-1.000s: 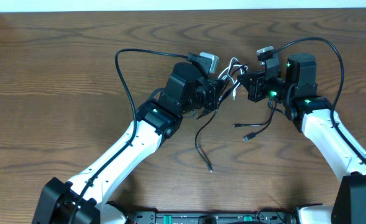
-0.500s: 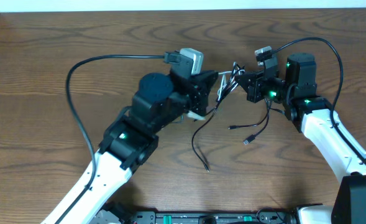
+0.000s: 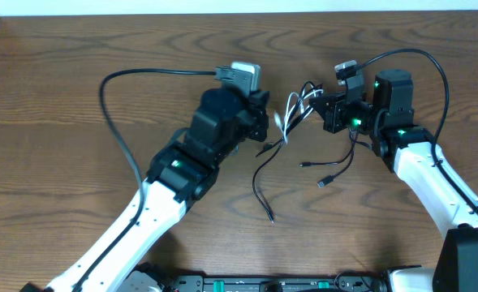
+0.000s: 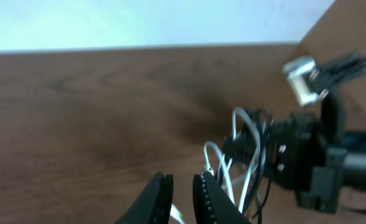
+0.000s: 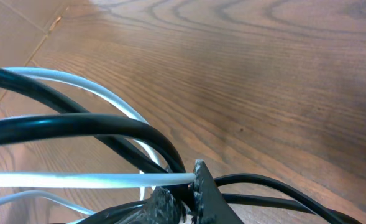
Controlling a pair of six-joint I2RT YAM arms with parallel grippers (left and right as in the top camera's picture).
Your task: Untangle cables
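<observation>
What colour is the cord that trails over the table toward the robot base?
Black cord; it shows best in the overhead view.

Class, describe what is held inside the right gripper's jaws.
The right gripper is shut on the cables: a white strand enters the pinch, a black one beside it. The jaws cover how far they reach.

Our left gripper [image 3: 264,128] reaches in from the left, jaws all but closed; our right gripper [image 3: 325,112] faces it, jaws pinched on the cables [image 5: 77,124].
</observation>
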